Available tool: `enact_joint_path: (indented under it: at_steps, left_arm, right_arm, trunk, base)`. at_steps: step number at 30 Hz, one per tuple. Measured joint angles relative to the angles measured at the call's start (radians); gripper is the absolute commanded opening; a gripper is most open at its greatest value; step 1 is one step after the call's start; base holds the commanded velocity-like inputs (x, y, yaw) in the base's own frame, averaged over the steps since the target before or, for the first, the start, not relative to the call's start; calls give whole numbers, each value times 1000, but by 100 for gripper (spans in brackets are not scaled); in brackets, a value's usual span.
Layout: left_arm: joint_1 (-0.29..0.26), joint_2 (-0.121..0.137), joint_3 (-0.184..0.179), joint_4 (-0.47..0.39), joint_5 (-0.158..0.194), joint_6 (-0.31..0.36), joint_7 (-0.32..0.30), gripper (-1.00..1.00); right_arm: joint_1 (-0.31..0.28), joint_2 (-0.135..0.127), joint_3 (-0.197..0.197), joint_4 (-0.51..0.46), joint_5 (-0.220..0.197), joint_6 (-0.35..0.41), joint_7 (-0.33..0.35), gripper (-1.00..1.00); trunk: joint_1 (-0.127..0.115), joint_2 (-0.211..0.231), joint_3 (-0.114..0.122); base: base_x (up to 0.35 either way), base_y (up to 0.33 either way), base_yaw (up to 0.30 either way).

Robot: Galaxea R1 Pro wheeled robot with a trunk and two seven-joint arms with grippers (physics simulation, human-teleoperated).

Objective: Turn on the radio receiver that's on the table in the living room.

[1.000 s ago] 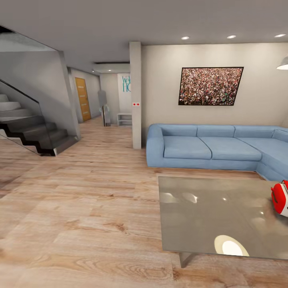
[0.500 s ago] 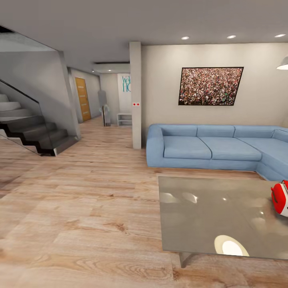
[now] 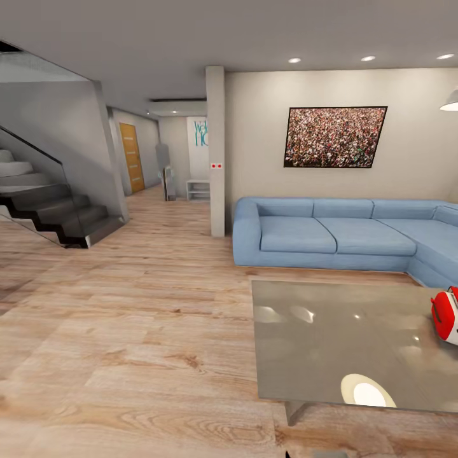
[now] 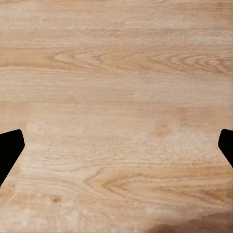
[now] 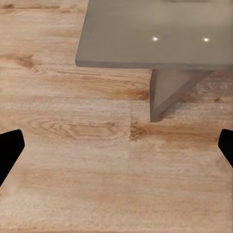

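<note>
Radio receiver (image 3: 446,315) sat on glossy grey counter (image 3: 331,343) near its right edge, before blue sofa (image 3: 331,235). Left fingers (image 4: 9,150) spread wide over wood floor (image 4: 116,97). Right fingers (image 5: 9,148) spread, empty, below counter corner and leg (image 5: 167,94); radio well apart from both.

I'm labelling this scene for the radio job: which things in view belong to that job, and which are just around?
Belongs to the job:
- radio receiver, at the head view's right edge
- table it stands on

Just around:
- blue sofa
- framed crowd picture
- staircase
- orange door
- wood floor
</note>
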Motion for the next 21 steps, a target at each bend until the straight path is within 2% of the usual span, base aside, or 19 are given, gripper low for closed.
enact_joint_path:
  at_steps: [21]
  left_arm:
    - [0,-2,-2,15,0,-13,2,100]
  right_arm:
    - [0,-1,0,15,1,-2,-6,100]
  trunk:
    - [0,0,0]
  base:
    - [0,0,0]
